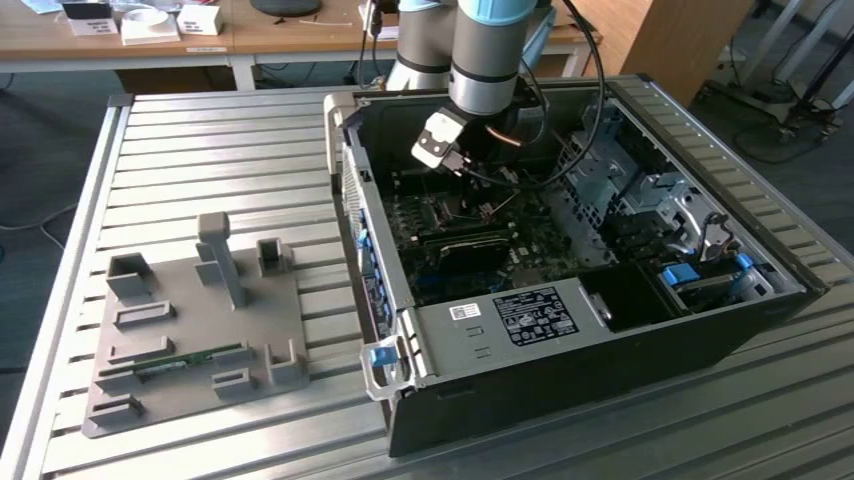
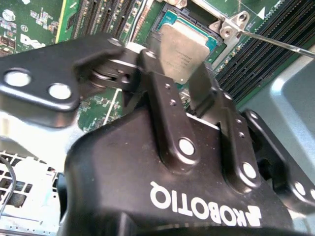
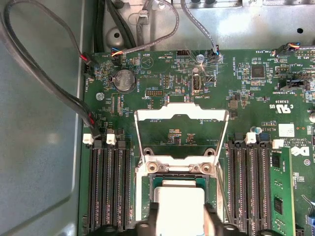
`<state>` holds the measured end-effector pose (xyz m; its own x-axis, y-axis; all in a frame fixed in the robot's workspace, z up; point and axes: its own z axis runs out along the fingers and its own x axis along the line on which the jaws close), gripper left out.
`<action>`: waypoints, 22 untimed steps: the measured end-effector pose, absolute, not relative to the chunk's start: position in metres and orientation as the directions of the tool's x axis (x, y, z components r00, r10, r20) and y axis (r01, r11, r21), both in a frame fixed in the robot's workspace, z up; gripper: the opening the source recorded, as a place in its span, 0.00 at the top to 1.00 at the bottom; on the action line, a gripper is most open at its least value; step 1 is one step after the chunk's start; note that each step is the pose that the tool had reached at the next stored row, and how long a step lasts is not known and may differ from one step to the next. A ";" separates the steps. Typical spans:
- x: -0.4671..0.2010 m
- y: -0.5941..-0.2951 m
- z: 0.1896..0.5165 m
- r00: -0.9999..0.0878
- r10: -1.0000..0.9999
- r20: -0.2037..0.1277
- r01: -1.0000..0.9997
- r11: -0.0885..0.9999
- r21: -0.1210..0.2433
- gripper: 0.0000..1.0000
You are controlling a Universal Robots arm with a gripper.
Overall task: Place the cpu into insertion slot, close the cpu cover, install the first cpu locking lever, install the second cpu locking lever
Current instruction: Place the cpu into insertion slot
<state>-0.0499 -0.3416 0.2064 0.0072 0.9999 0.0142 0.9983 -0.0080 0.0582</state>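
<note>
Closing on the cpu (image 2: 184, 46) at two opposite edges, the gripper (image 2: 176, 66) is not yet clenched on the chip, which is directly over the socket (image 3: 160, 184); whether it touches, I cannot tell. Beyond the socket, the cpu cover (image 3: 182, 113) is swung open over the motherboard (image 3: 162, 88). Memory slots (image 3: 110, 187) flank the socket, all inside the open computer case (image 1: 694, 335).
</note>
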 end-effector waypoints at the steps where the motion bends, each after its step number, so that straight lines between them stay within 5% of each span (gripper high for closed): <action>1: -0.050 -0.342 0.206 0.007 1.000 0.014 0.998 -0.008 0.058 0.53; 10: -0.050 -0.342 0.207 0.007 1.000 0.014 0.998 -0.008 0.058 0.88; 22: -0.050 -0.342 0.204 0.007 1.000 0.014 0.998 -0.008 0.058 0.89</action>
<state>-0.0499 -0.3416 0.2043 0.0072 0.9999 0.0141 0.9983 -0.0080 0.0581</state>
